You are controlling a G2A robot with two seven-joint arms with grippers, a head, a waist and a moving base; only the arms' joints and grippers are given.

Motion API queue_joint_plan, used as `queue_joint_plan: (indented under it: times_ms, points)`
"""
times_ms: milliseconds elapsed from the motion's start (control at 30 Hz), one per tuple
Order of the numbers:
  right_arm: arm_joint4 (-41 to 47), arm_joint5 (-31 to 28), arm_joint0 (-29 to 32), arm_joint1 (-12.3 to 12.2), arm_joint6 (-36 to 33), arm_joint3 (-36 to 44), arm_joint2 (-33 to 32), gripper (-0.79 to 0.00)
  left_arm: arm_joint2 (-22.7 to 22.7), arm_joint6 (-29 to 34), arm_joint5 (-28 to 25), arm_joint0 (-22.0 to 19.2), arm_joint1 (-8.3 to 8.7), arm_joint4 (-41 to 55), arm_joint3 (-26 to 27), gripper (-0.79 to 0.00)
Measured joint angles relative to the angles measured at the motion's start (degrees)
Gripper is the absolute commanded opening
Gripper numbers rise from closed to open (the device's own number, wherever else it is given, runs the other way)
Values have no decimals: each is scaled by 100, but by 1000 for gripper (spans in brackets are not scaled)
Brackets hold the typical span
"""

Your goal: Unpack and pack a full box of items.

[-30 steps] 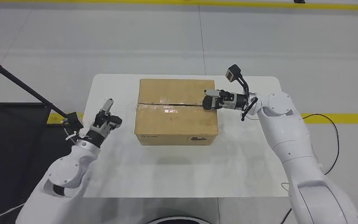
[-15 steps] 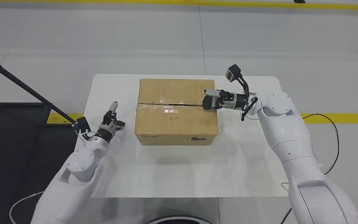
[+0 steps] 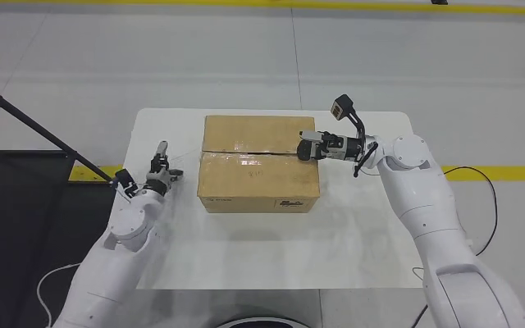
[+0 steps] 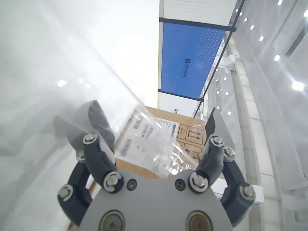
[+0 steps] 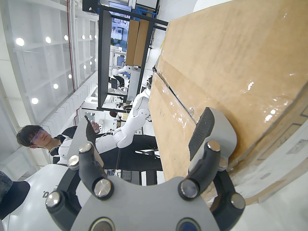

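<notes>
White counter, a closed brown cardboard box at its middle, top seam taped. Full, it should be heavy and stiff; best worked at that seam. Right claw, spread, touches the seam's end; left claw, spread too, hangs beside the box, clear film across it.

You cannot see inside the box: its flaps lie shut. Clear film blurs one finger of the left hand and the box's label.
</notes>
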State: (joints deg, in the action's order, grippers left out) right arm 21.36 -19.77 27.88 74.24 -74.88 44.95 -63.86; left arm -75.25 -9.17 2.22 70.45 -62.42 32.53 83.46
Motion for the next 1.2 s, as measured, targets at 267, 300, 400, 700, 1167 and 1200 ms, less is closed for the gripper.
queue_joint_plan:
  times_ms: [267, 300, 400, 700, 1167, 1200]
  points:
    - [0, 0, 0, 0, 0, 0, 0, 0, -137, -533, -648, 116, -79, -355, 260, 0]
    - [0, 0, 0, 0, 0, 0, 0, 0, -174, -606, -702, 140, -82, -437, 317, 0]
    - [0, 0, 0, 0, 0, 0, 0, 0, -277, -893, -864, 225, -94, -790, 539, 0]
    - [-121, 149, 210, -37, 283, 388, -17, 0, -558, -1358, -999, 361, -145, -1447, 1108, 0]
    - [-188, 320, 568, -197, 426, 1080, -262, 0, -760, -1192, -861, 259, -238, -1924, 1697, 0]
    - [-188, 327, 584, -206, 435, 1109, -277, 0, -766, -1177, -840, 248, -244, -1940, 1726, 0]
